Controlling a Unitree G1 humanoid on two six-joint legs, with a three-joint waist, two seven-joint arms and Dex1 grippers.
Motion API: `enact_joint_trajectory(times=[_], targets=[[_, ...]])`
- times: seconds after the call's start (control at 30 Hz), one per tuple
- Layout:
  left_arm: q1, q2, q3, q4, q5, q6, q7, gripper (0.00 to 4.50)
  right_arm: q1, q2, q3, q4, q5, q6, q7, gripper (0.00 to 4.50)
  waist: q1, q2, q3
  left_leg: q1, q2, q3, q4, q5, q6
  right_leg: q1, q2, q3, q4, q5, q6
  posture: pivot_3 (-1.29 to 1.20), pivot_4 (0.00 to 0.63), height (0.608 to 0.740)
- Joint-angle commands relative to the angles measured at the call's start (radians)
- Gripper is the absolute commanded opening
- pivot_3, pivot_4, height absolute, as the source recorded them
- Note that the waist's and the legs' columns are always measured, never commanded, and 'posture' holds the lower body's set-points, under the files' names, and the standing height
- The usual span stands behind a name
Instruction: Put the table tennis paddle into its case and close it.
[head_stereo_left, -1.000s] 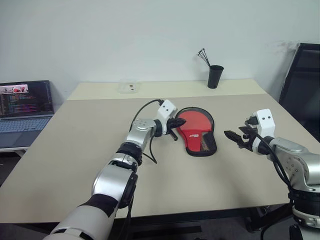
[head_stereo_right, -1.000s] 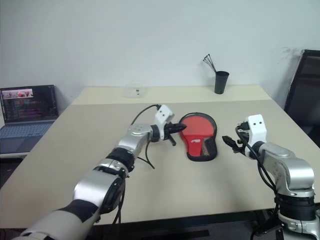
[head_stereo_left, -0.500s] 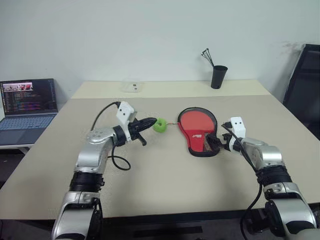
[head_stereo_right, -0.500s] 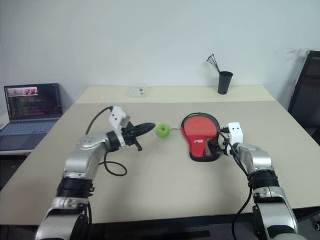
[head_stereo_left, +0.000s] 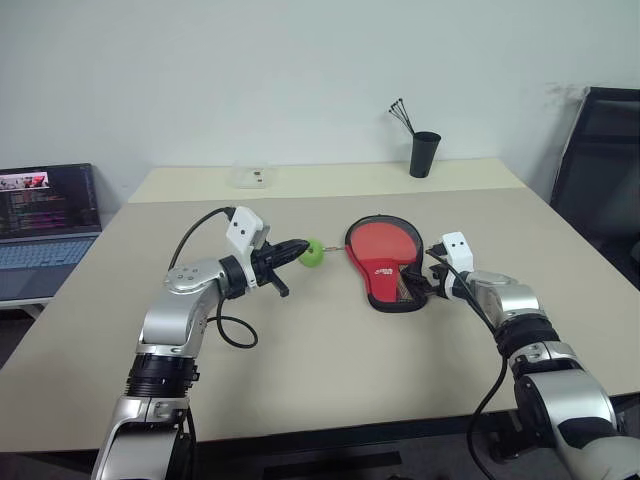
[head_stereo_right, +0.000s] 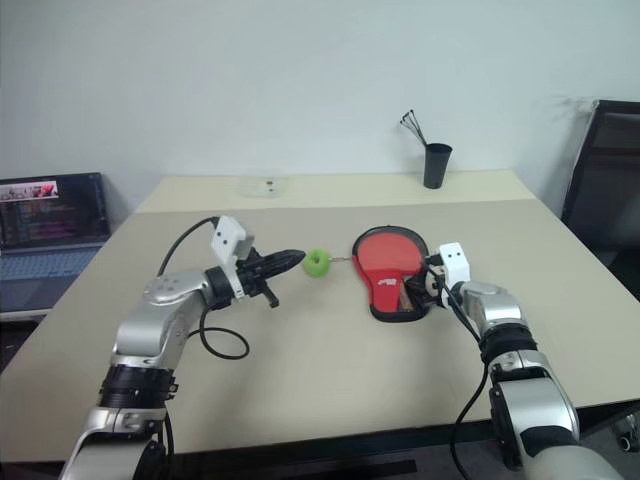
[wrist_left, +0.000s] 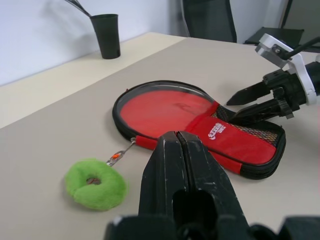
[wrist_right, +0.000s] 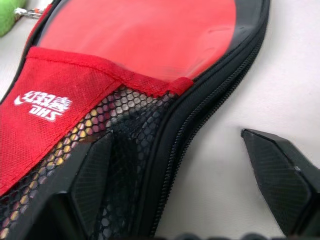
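The case (head_stereo_left: 383, 271) lies flat on the table, red side up, with its mesh pocket and logo toward me. The table tennis paddle is inside it: its wooden handle (head_stereo_left: 405, 288) shows through the mesh. A fuzzy green zipper tag (head_stereo_left: 313, 253) rests on the table to the left of the case, joined to it by a short chain. My left gripper (head_stereo_left: 292, 249) is shut and empty, its tip just short of the tag. My right gripper (wrist_right: 182, 180) is open at the case's handle end. One finger (wrist_right: 92, 175) is over the mesh and the other is over the table beside the zipper edge.
A black cup (head_stereo_left: 424, 153) holding thin sticks stands at the table's far edge, and a small clear box (head_stereo_left: 250, 177) lies at the far left. A laptop (head_stereo_left: 45, 215) sits on a side desk to the left. A black chair (head_stereo_left: 600, 150) is at the right.
My left gripper has drawn back to the left from the case's edge, and the green tag now shows beside it. My right gripper has come down and in to the case's handle end.
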Motion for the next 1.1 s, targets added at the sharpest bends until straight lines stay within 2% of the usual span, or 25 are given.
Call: enact_joint_trajectory(times=[0.03, 0.23, 0.37, 0.53, 0.67, 1.1], targets=[[-0.013, 0.017, 0.003, -0.013, -0.014, -0.022, -0.015, 0.00, -0.011, 0.033, 0.031, 0.050, -0.028, 0.006, 0.027, 3.21, -0.004, -0.001, -0.002, 0.000, 0.000, 0.000, 0.000, 0.000, 0.000, 0.000, 0.000, 0.000, 0.000, 0.000, 0.000, 0.00, 0.150, 0.740], [0.031, 0.055, 0.009, -0.013, -0.025, -0.028, -0.068, 0.00, -0.033, 0.065, 0.022, 0.088, -0.035, 0.030, 0.040, 1.12, -0.009, -0.004, -0.005, 0.006, 0.001, 0.001, -0.001, 0.000, 0.000, 0.004, 0.001, 0.001, 0.000, 0.000, 0.000, 0.00, 0.150, 0.740], [0.084, 0.101, 0.017, -0.037, -0.053, -0.019, -0.141, 0.00, -0.041, 0.081, 0.002, 0.088, -0.022, 0.066, 0.051, 0.03, -0.012, -0.004, -0.005, 0.013, 0.001, 0.001, -0.002, 0.000, 0.000, 0.011, 0.001, 0.001, -0.001, 0.000, 0.000, 0.00, 0.150, 0.740], [0.187, 0.198, 0.024, -0.096, -0.121, 0.027, -0.271, 0.00, -0.031, 0.102, -0.019, -0.024, 0.020, 0.169, 0.073, 0.03, -0.018, -0.004, -0.005, 0.013, 0.002, 0.000, -0.003, 0.000, 0.000, 0.012, 0.001, 0.000, -0.002, 0.000, -0.001, 0.00, 0.150, 0.740], [0.272, 0.290, 0.023, -0.159, -0.170, 0.075, -0.364, 0.00, 0.034, 0.139, -0.024, -0.294, 0.099, 0.371, 0.069, 0.03, -0.025, -0.004, -0.005, 0.013, 0.004, -0.002, -0.004, 0.000, 0.000, 0.012, 0.001, 0.000, -0.002, -0.001, -0.001, 0.00, 0.150, 0.740], [0.390, 0.390, 0.020, -0.303, -0.258, 0.140, -0.460, 0.00, 0.315, 0.236, -0.042, -0.945, 0.243, 0.817, -0.103, 0.03, -0.018, -0.003, -0.005, 0.010, 0.008, -0.010, -0.004, -0.001, 0.000, 0.011, 0.001, -0.003, -0.003, -0.004, 0.004, 0.00, 0.150, 0.740]])
